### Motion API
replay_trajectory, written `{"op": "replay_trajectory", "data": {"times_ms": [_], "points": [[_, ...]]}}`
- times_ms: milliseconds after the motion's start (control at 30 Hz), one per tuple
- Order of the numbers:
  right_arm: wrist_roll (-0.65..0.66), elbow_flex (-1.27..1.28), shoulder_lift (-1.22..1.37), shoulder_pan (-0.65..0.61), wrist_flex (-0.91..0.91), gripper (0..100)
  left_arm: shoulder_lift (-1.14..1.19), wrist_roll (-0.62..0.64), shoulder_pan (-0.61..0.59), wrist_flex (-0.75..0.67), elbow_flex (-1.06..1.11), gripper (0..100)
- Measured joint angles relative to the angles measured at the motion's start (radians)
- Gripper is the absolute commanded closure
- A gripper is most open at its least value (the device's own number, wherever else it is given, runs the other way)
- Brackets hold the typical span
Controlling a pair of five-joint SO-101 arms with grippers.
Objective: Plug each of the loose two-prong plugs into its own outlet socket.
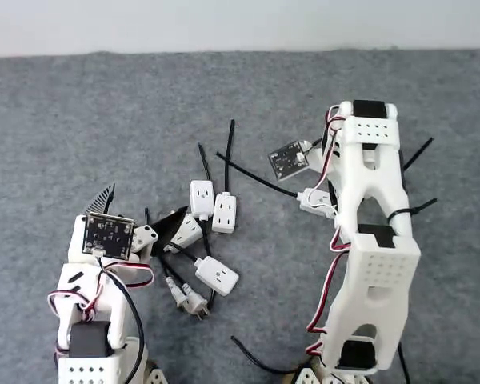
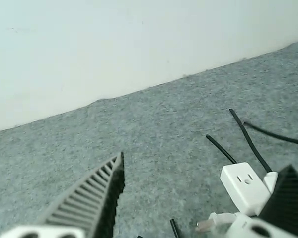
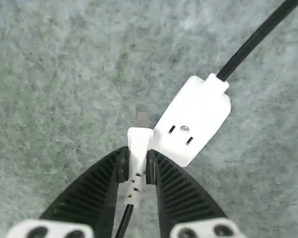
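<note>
My right gripper (image 3: pixel 136 157) is shut on a white two-prong plug (image 3: pixel 138 146), whose prongs point forward just above the carpet. Right beside it lies a white outlet socket (image 3: pixel 193 126) on a black cord, face up; in the high view this socket (image 1: pixel 314 200) sits at the right arm's tip. My left gripper (image 1: pixel 146 202) stands open at the lower left, with one finger (image 1: pixel 174 222) over a socket (image 1: pixel 189 232). Two more sockets (image 1: pixel 202 196) (image 1: pixel 225 213) lie side by side beyond it, and another socket (image 1: pixel 217 274) lies nearer. Loose plugs (image 1: pixel 192 302) rest below that one.
Black cords (image 1: pixel 248 174) trail across the grey carpet between the two arms. A pale wall (image 2: pixel 114 44) borders the carpet at the back. Open carpet (image 1: pixel 104 112) lies at the far left.
</note>
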Motion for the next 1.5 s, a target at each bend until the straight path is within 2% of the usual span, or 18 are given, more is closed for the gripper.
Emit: {"op": "replay_trajectory", "data": {"times_ms": [400, 700, 900, 1033, 1267, 1500], "points": [[-0.16, -0.009, 0.031, -0.149, 0.005, 99.0, 0.0, 0.0, 0.0, 0.0, 0.0, 56], [-0.169, -0.107, -0.018, -0.04, 0.049, 99.0, 0.0, -0.006, 0.0, 0.0, 0.0, 56], [-0.212, -0.107, -0.038, -0.025, 0.049, 99.0, 0.0, -0.015, 0.0, 0.0, 0.0, 56], [-0.339, -0.153, -0.038, -0.025, -0.005, 99.0, 0.0, -0.015, 0.0, 0.0, 0.0, 56], [-0.68, -0.167, 0.034, -0.025, -0.267, 99.0, 0.0, -0.015, 0.0, 0.0, 0.0, 56], [-0.712, -0.187, 0.169, -0.021, -0.345, 99.0, 0.0, -0.015, 0.0, 0.0, 0.0, 56]]}}
